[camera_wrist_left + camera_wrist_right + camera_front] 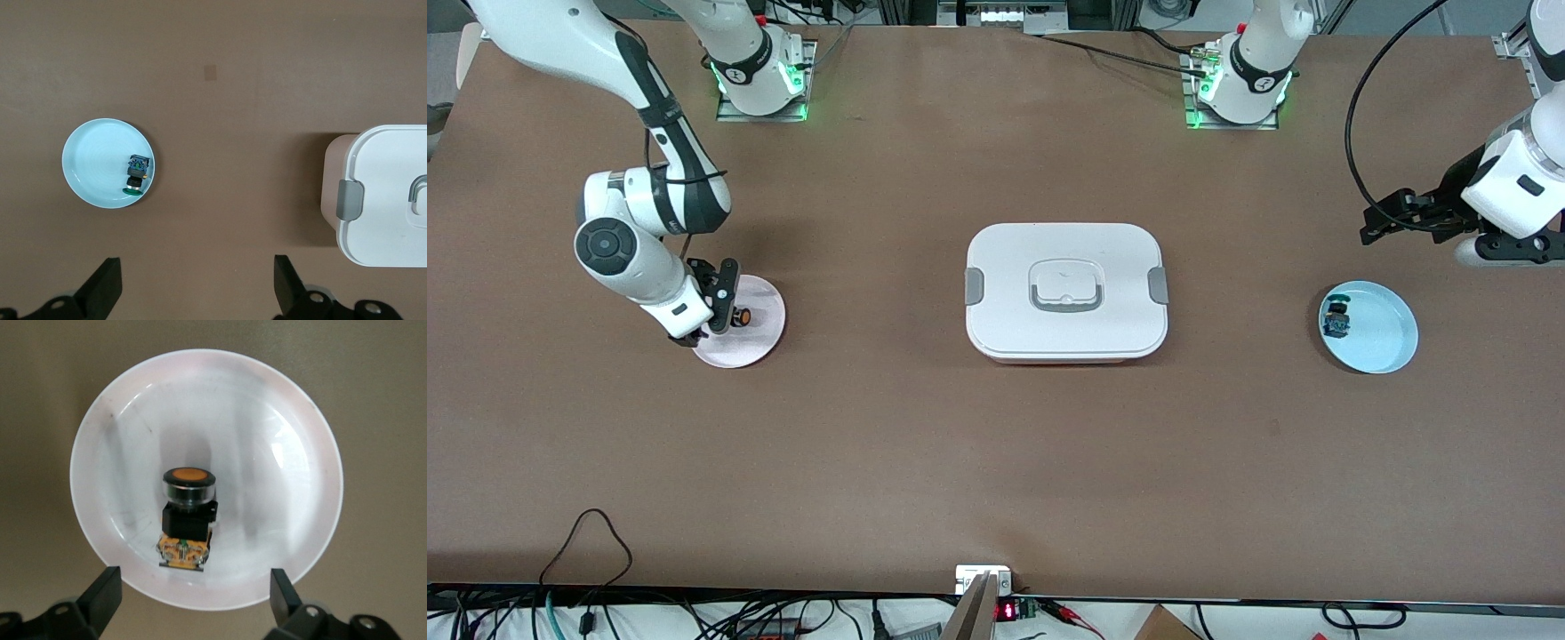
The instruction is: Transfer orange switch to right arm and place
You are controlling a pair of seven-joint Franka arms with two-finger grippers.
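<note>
Orange switch [187, 520] lying on its side in pink plate [280, 420] at right arm's end of bench [960, 444]. Right claw [713, 311] over plate, wide, holding nothing. Left claw [1383, 222] wide, waiting above bench near blue plate [1387, 333].

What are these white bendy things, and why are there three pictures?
They are two robot arms with pincher hands called grippers. The big picture looks down on the brown table from across it. The two small pictures come from cameras on the arms' wrists.

The right gripper hangs open over a pale pink round plate, where a small black switch with an orange cap lies. Nothing is held.

The left gripper, also open, waits at the left arm's end. Near it, a light blue round plate holds a small blue-and-green switch. A closed white box with grey clips sits between the plates.
</note>
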